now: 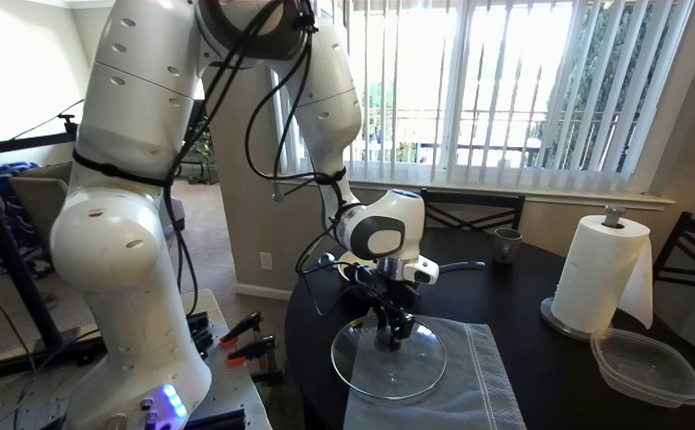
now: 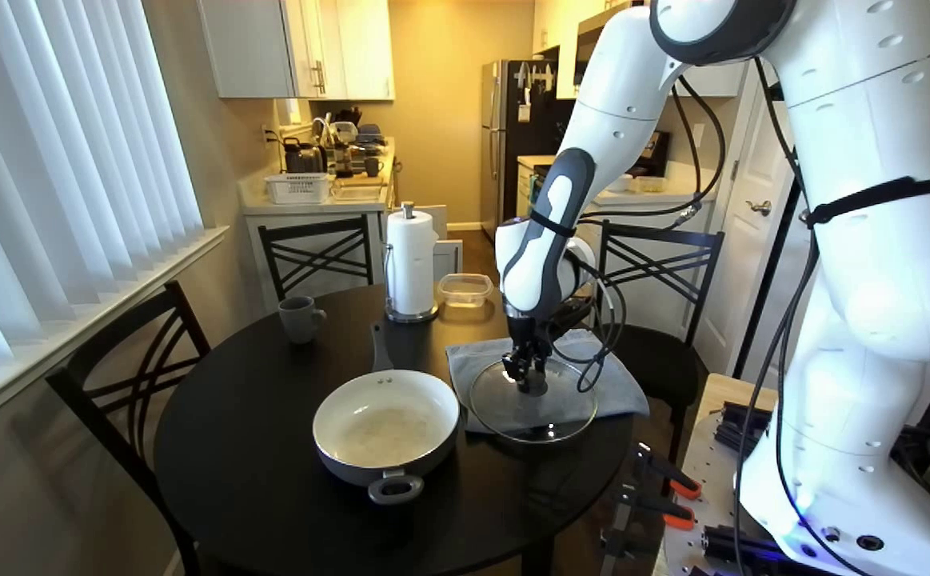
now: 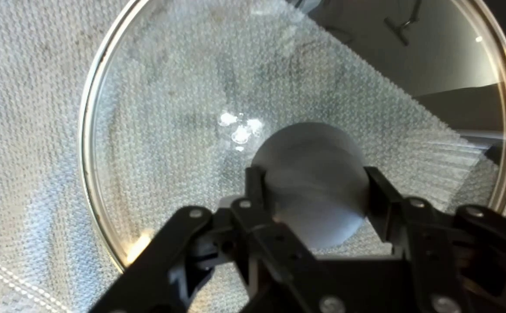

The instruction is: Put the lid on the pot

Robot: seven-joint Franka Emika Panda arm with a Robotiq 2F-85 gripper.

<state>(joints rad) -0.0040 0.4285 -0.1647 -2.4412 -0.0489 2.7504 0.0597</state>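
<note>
The lid (image 1: pixel 398 377) is a clear glass disc with a metal rim and a dark centre knob. It is at the grey cloth in both exterior views (image 2: pixel 504 410); whether it touches the cloth or hangs just above it I cannot tell. My gripper (image 3: pixel 311 180) points down with a finger against each side of the knob (image 3: pixel 318 152) in the wrist view. The gripper also shows in the exterior views (image 1: pixel 390 333) (image 2: pixel 530 374). The pot (image 2: pixel 385 436), cream-white inside, stands uncovered beside the lid, its long dark handle (image 2: pixel 381 348) pointing away. The arm mostly hides the pot (image 1: pixel 347 269) in an exterior view.
The grey cloth (image 1: pixel 484 382) lies under the lid on the dark round table (image 2: pixel 233 448). A paper towel roll (image 1: pixel 601 275), a clear plastic container (image 1: pixel 646 370) and a grey mug (image 2: pixel 301 318) stand on the table. Chairs (image 2: pixel 145 384) surround it.
</note>
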